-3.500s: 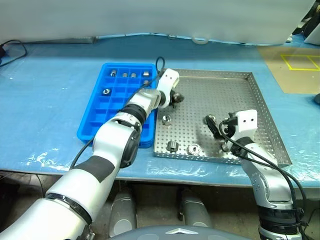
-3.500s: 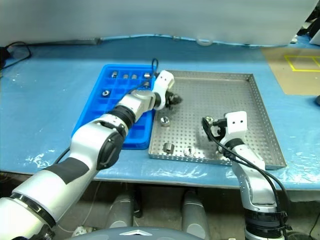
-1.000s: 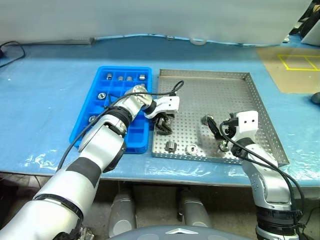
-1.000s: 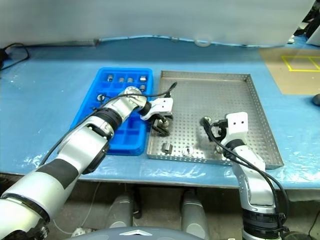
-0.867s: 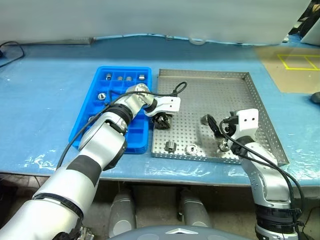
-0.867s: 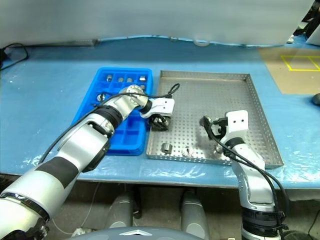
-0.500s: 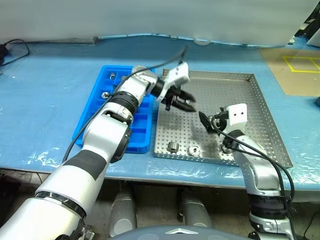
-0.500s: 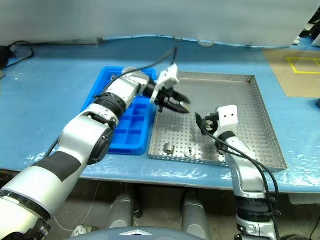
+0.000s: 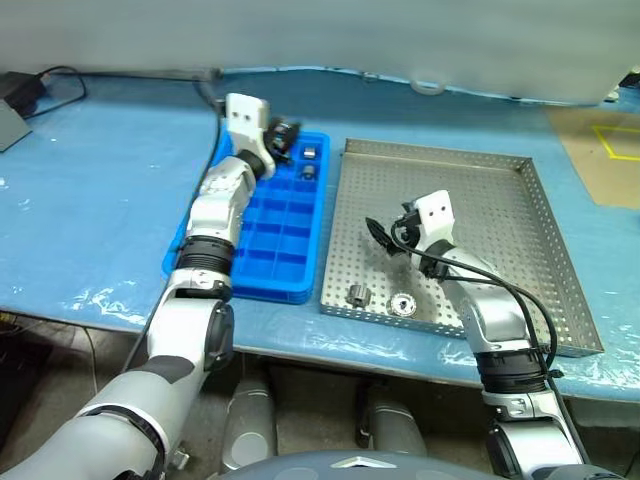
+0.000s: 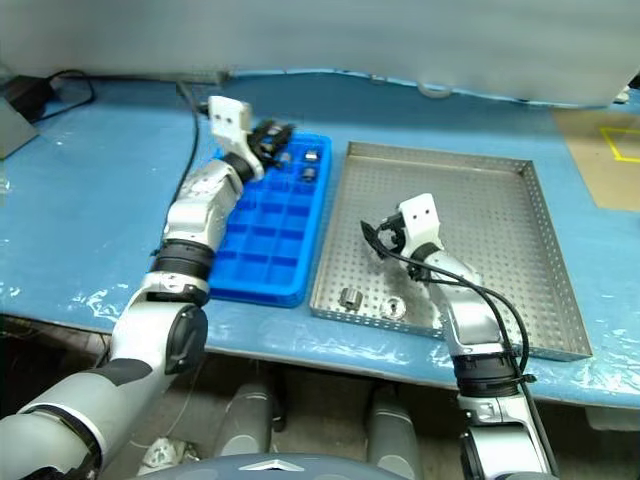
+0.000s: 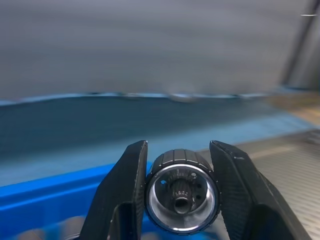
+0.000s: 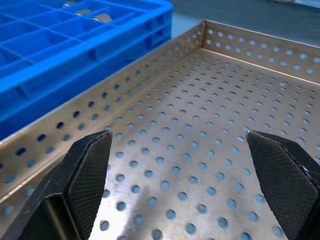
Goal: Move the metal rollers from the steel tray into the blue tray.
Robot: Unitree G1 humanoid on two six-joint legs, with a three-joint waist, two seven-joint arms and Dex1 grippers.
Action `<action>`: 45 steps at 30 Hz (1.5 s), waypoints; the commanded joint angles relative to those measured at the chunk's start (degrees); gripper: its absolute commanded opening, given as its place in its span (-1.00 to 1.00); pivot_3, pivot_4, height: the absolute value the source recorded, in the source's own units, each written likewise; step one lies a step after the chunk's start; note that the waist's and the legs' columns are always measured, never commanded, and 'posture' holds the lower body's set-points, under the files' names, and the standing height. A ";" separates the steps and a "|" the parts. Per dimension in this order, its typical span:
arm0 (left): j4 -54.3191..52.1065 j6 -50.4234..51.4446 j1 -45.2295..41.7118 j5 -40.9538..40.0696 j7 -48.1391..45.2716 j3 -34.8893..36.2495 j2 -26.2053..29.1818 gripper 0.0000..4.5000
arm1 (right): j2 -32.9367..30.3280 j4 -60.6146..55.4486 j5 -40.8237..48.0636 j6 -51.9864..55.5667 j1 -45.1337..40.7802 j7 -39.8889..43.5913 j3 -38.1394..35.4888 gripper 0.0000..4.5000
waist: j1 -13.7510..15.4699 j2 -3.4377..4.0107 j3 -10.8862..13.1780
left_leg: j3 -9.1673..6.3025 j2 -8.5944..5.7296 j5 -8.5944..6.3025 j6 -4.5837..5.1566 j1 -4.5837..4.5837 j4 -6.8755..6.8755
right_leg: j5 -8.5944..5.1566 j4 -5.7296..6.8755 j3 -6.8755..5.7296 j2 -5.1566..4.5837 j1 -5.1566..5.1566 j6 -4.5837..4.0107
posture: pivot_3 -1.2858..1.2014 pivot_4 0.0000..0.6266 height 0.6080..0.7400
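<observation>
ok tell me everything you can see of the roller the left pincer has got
The roller is a short, stubby cylinder of shiny silver metal with a dark knurled-looking outer band. Its round end face turns toward the wrist camera, showing a polished rim, a dark centre hole and a few small holes around it. It is clamped between the two black fingers of the left pincer, one pressing each side of it. It is held up in the air over the far end of the blue tray, touching nothing else.

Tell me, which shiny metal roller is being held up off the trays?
The shiny silver metal roller pinched between the left gripper's black fingers, above the bright blue plastic tray. The others lie in trays.
</observation>
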 commanded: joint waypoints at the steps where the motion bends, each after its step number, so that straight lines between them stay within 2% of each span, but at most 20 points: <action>1: -0.78 -0.15 0.16 2.23 8.73 0.16 1.62 -0.25 | 0.18 -0.61 -0.07 -1.23 -0.58 0.83 0.79 1.00 | 0.33 0.00 0.00 | -0.01 -0.01 0.00 0.00 0.00 0.00 | 0.00 0.00 -0.01 0.00 0.00 0.00 | 0.10 -0.52 1.00; 6: 4.98 1.49 0.26 4.09 10.91 -2.83 2.17 -0.25 | 0.42 -0.49 -0.19 -1.25 -1.07 0.71 0.93 1.00 | 1.56 -0.01 0.00 | -0.04 -0.06 0.00 -0.02 -0.03 0.01 | -0.01 0.00 -0.02 -0.02 0.03 0.03 | 0.09 -0.52 1.00; 14: 8.20 3.72 1.42 3.18 11.22 -4.54 1.43 -0.25 | 0.10 -1.80 -0.22 -0.95 0.46 0.09 0.55 1.00 | 1.24 -0.01 0.00 | -0.05 0.02 0.03 -0.06 -0.13 -0.03 | 0.00 0.00 -0.03 0.00 -0.14 0.03 | 0.08 -0.52 1.00; 15: 8.38 4.25 1.61 2.95 11.41 -4.41 1.45 0.07 | 0.10 -1.83 -0.21 -0.93 0.47 0.02 0.53 1.00 | 1.10 -0.01 0.00 | -0.05 0.02 0.03 -0.06 -0.13 -0.04 | 0.00 0.00 -0.03 0.00 -0.15 0.03 | 0.08 -0.52 1.00; 21: 8.45 3.97 -0.02 1.38 10.55 -4.09 1.72 0.91 | -0.22 -1.59 -0.42 -1.18 0.25 -0.36 0.16 1.00 | 1.24 -0.01 0.00 | -0.05 -0.01 0.03 -0.06 -0.12 -0.04 | 0.00 0.00 -0.01 -0.01 -0.15 0.03 | 0.05 -0.52 1.00; 23: 9.80 2.00 -2.51 -1.01 7.21 -3.28 0.96 0.91 | -0.37 -1.82 -0.72 -1.35 0.27 -0.92 -0.20 1.00 | 1.30 -0.01 0.01 | -0.05 -0.03 0.03 -0.06 -0.13 -0.03 | -0.01 -0.01 0.00 -0.01 -0.14 0.04 | 0.01 -0.52 1.00; 26: 12.94 -1.62 -8.35 -5.85 -7.90 -4.08 -2.47 0.91 | -0.49 -5.68 1.43 0.39 1.86 -2.63 -4.17 1.00 | 1.65 -0.05 0.03 | -0.05 -0.06 0.03 -0.06 -0.25 -0.03 | 0.00 -0.02 0.07 -0.05 -0.14 0.03 | -0.04 -0.52 1.00; 31: 21.07 -7.43 -12.90 -2.59 -32.78 -12.92 -5.16 0.91 | -1.63 -13.87 5.73 4.41 6.35 -5.29 -13.36 1.00 | 0.51 -0.05 -0.03 | 0.15 -0.26 -0.08 0.16 -0.20 0.01 | -0.02 -0.14 0.16 -0.27 -0.10 0.06 | -0.16 -0.52 1.00; 33: 24.66 -9.58 -14.52 -0.84 -38.50 -15.62 -6.46 0.91 | -2.62 -16.80 5.75 5.21 9.13 -6.58 -16.58 1.00 | -0.47 -0.04 -0.04 | 0.18 -0.32 -0.12 0.22 -0.17 -0.02 | -0.10 -0.16 0.24 -0.35 -0.06 0.18 | -0.20 -0.52 1.00; 40: 32.48 -13.54 -17.13 4.26 -43.39 -20.24 -12.05 0.91 | -1.94 -25.20 5.30 7.25 16.83 -11.01 -20.94 1.00 | -4.73 -0.02 -0.05 | 0.29 -0.13 -0.12 0.21 -0.13 -0.08 | -0.14 -0.15 0.35 -0.20 -0.22 0.25 | -0.32 -0.52 1.00; 45: 35.70 -15.07 -17.56 6.81 -34.91 -19.95 -16.72 0.91 | 0.37 -29.56 4.83 7.54 21.01 -13.99 -21.34 1.00 | -6.62 -0.01 -0.06 | 0.42 -0.20 -0.15 0.26 -0.01 -0.07 | -0.40 -0.24 0.33 -0.19 -0.15 0.70 | -0.38 -0.52 1.00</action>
